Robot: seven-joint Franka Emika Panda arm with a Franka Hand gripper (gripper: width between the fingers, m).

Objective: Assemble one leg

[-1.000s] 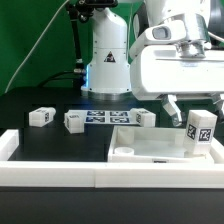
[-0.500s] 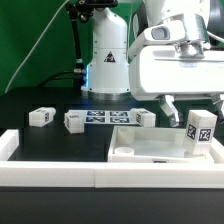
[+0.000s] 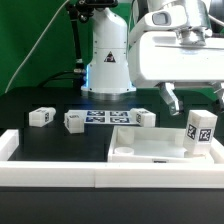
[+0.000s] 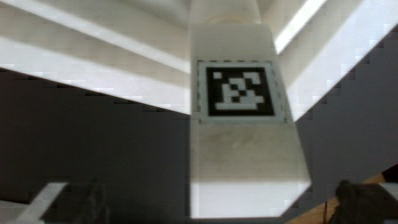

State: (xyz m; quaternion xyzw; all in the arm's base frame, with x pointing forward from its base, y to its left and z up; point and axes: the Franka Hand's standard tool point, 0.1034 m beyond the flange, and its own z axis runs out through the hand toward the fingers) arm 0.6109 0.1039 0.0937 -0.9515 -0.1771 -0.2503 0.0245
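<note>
A white leg with a black-and-white tag stands upright at the corner of the large white panel on the exterior view's right. My gripper hangs just above it, open, with one finger in view left of the leg's top. In the wrist view the leg rises between my two dark fingertips, and neither touches it. Three more legs lie on the black table: one at the exterior view's left, one beside it, and one behind the panel.
The marker board lies flat between the loose legs. The white robot base stands behind it. A white rail runs along the table's front edge, with a raised end at the exterior view's left.
My gripper has risen a little above the standing leg. The leg has stayed upright in the same place on the panel.
</note>
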